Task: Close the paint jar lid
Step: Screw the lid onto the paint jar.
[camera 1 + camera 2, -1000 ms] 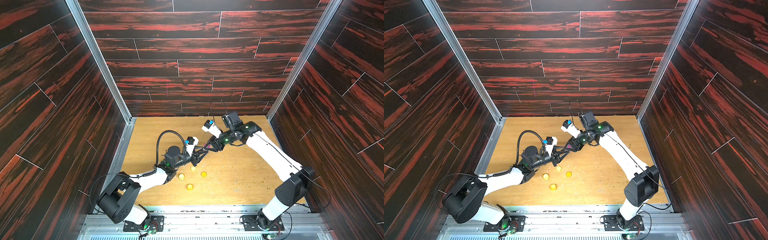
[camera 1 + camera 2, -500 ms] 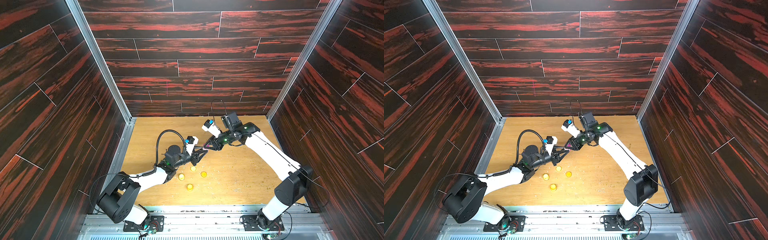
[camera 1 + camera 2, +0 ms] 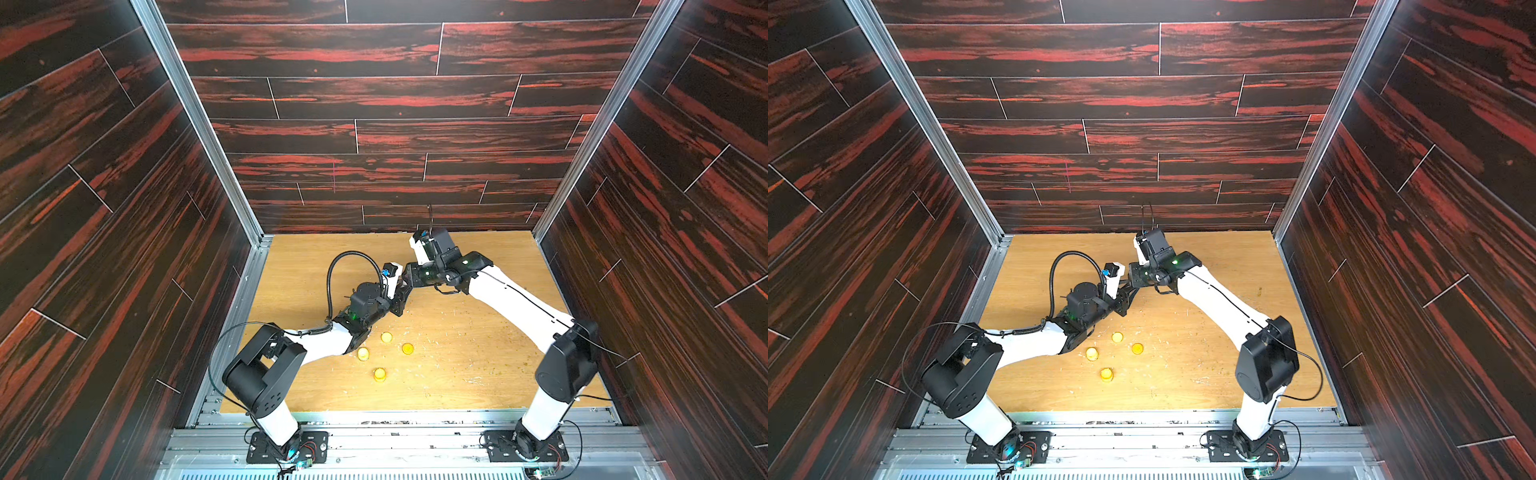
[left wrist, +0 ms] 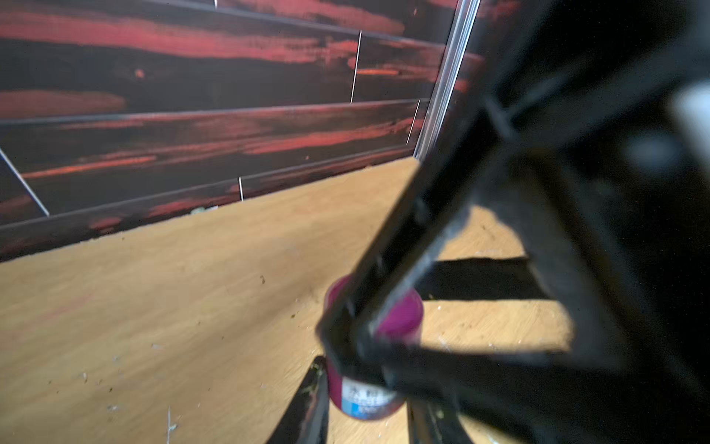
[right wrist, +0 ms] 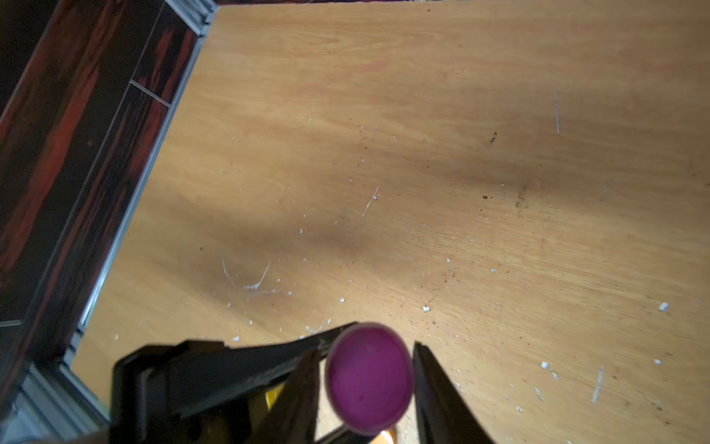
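Labelled magenta paint jar (image 4: 363, 399) pinched in left gripper (image 4: 369, 384); right gripper (image 5: 369, 348) jaws flank round magenta lid (image 5: 369, 380), cannot tell if clamped.

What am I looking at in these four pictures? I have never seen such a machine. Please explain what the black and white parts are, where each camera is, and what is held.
These are two robot arms, white with black joints, fixed at the near edge of a wooden table. Two pictures come from two cameras high above; the other two from a small camera on each wrist. The left gripper is shut on the body of a purple paint jar. The right gripper has its fingers on either side of the jar's purple lid; whether they press it I cannot tell. Four small yellow round things lie loose on the table, untouched.
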Controlling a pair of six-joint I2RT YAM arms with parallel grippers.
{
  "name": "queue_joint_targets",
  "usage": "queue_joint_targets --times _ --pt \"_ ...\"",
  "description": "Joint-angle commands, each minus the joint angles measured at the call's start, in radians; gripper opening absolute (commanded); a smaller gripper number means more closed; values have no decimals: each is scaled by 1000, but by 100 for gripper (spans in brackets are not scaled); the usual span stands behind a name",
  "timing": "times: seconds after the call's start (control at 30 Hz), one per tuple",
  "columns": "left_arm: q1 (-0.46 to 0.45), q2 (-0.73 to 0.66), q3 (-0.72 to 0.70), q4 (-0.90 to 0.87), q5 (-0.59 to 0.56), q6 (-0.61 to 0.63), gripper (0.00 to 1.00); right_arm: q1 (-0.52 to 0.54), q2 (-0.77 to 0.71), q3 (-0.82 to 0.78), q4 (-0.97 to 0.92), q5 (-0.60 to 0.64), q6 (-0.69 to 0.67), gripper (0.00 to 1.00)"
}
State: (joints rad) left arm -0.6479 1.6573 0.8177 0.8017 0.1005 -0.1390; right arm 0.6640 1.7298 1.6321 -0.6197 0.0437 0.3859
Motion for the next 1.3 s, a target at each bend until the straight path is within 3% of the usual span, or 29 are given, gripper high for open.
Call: queue_joint_targets --times 0.0,0.1,0.23,0.5,0.93,1.17,1.27 --pt "26 -130 -59 133 68 -21 17 -1 -148 -28 -44 -134 -102 57" --pt "58 -199 -120 124 218 -64 17 -36 -198 -13 -124 -270 -288 62" --pt "65 -266 -132 23 350 -63 17 -50 -216 20 -204 -344 -435 64" --pt "65 -300 -125 -16 429 -73 17 -55 -135 89 -285 -451 -600 63" --pt "65 -294 -103 -47 441 -60 17 -55 -74 116 -276 -463 -604 55" --pt "65 -286 -100 -41 427 -57 17 -55 -59 94 -268 -478 -579 34" --pt "65 -276 -87 -42 411 -51 17 -54 -50 80 -245 -477 -529 30"
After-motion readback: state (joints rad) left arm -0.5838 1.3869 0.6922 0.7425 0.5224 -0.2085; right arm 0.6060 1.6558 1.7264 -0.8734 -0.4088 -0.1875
